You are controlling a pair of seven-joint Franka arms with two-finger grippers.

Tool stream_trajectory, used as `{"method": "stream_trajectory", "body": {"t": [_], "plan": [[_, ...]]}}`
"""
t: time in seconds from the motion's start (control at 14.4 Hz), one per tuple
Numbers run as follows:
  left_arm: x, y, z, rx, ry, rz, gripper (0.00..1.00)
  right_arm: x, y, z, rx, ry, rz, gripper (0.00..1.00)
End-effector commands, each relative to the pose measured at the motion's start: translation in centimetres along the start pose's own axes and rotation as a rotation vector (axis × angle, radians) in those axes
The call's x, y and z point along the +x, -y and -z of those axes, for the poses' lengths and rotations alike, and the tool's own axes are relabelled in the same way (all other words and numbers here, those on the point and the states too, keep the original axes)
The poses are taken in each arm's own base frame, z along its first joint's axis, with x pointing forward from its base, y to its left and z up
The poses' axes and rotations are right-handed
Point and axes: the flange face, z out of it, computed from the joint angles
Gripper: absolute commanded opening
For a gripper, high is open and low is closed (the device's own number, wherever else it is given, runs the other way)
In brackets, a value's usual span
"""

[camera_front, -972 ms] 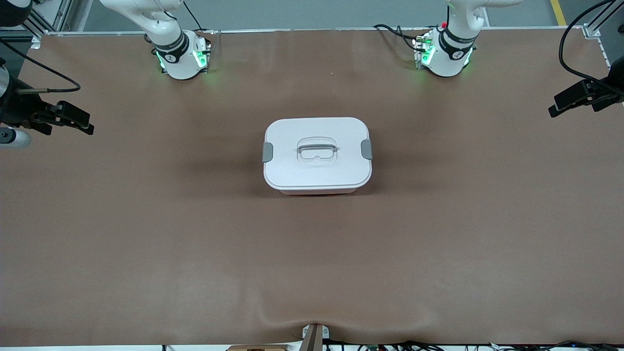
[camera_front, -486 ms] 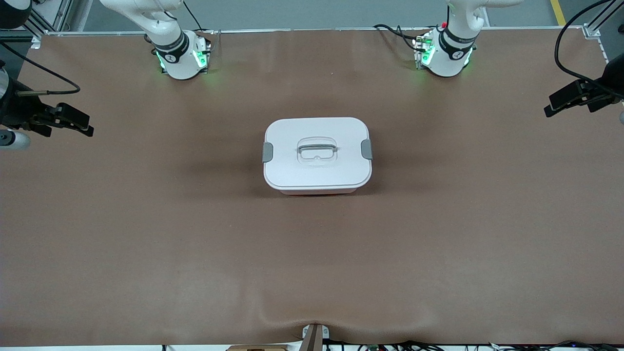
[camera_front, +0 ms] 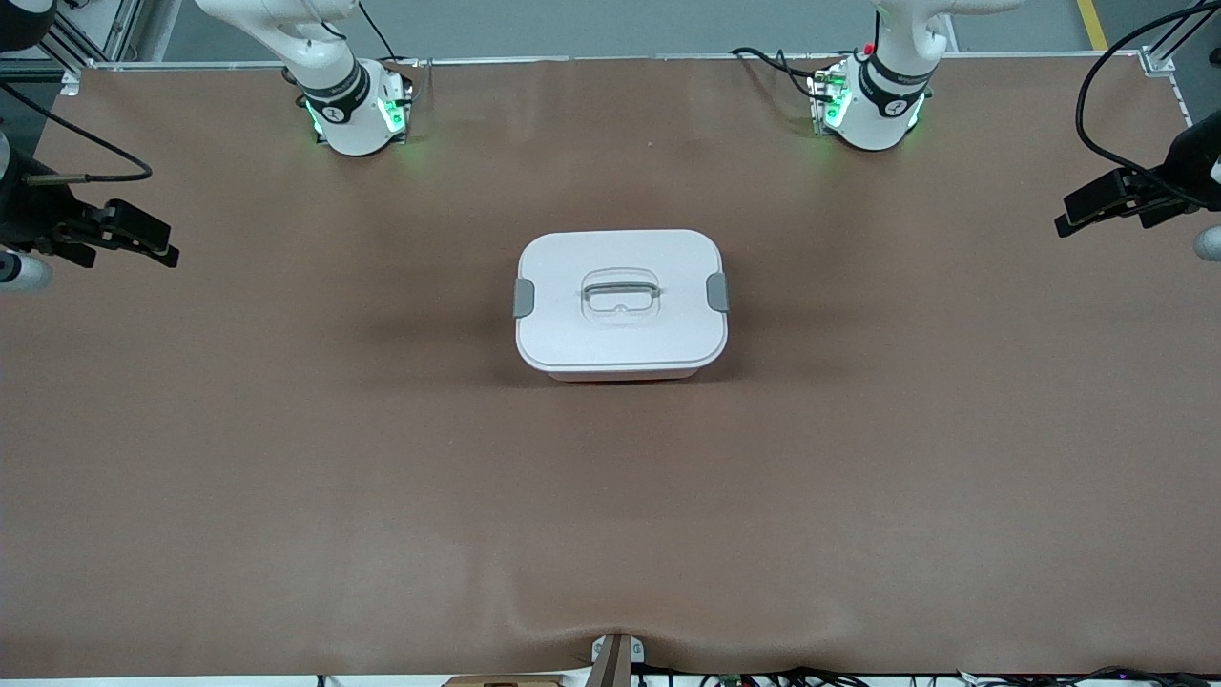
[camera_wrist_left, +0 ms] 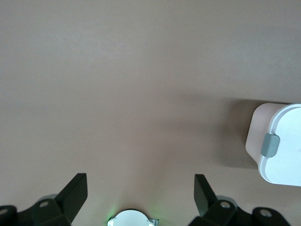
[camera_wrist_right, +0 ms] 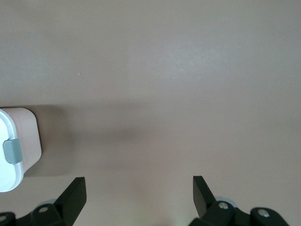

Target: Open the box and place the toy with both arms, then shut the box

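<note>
The box stands in the middle of the brown table, its white lid on, with a grey clip at each end and a recessed grey handle on top. The toy is out of view. My left gripper hangs open over the left arm's end of the table, well away from the box. My right gripper hangs open over the right arm's end. In the left wrist view the open gripper holds nothing, and one end of the box shows. The right wrist view shows the same: gripper, box.
The two arm bases with green lights stand along the edge of the table farthest from the front camera. A small bracket and cables sit at the nearest edge. The brown mat bulges slightly there.
The left gripper has drifted a little toward the box and the right gripper a little toward its end of the table. The box has not moved.
</note>
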Motion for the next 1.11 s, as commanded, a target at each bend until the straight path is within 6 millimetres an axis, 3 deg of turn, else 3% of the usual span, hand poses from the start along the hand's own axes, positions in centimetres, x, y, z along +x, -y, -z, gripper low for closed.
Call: {"method": "stream_trajectory", "body": {"t": [0.0, 1.04], "plan": [[0.26, -0.17, 0.61, 0.036, -0.049, -0.001, 1.0, 0.24, 0.24, 0.4, 0.016, -0.002, 0.0, 1.0], [0.27, -0.33, 0.96, 0.035, -0.068, -0.006, 1.0, 0.29, 0.33, 0.32, 0.016, -0.001, 0.002, 1.0]]}}
